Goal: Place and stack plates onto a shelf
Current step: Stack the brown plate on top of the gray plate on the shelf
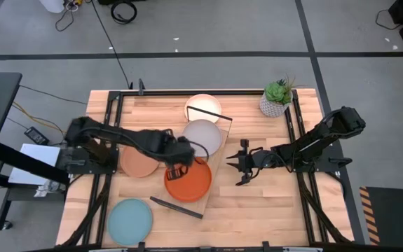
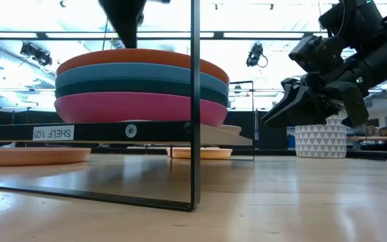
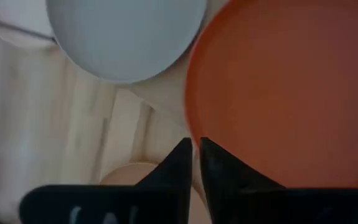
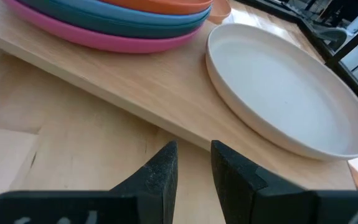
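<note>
The light-wood shelf (image 1: 215, 157) lies slantwise mid-table on black wire end frames. On its near end is a stack: pink (image 2: 139, 107) at the bottom, dark teal, blue, and the orange plate (image 1: 189, 182) on top. A grey plate (image 1: 202, 136) lies on the shelf's far end. The cream plate (image 1: 203, 107), peach plate (image 1: 137, 163) and light blue plate (image 1: 130, 220) lie on the table. My left gripper (image 1: 177, 170) is above the orange plate, nearly shut on nothing. My right gripper (image 1: 242, 163) hovers open and empty to the right of the shelf. My left gripper holds nothing between its two fingers, which are nearly together. The fingers come from above, pointing down (image 2: 129, 30). The plate lies level on top of the stack on the shelf.
A potted plant in a white patterned pot (image 1: 276, 98) stands at the table's far right. The shelf's wire end frame (image 2: 194, 101) stands upright at its near end. Bare tabletop lies to the right of the shelf, under my right gripper.
</note>
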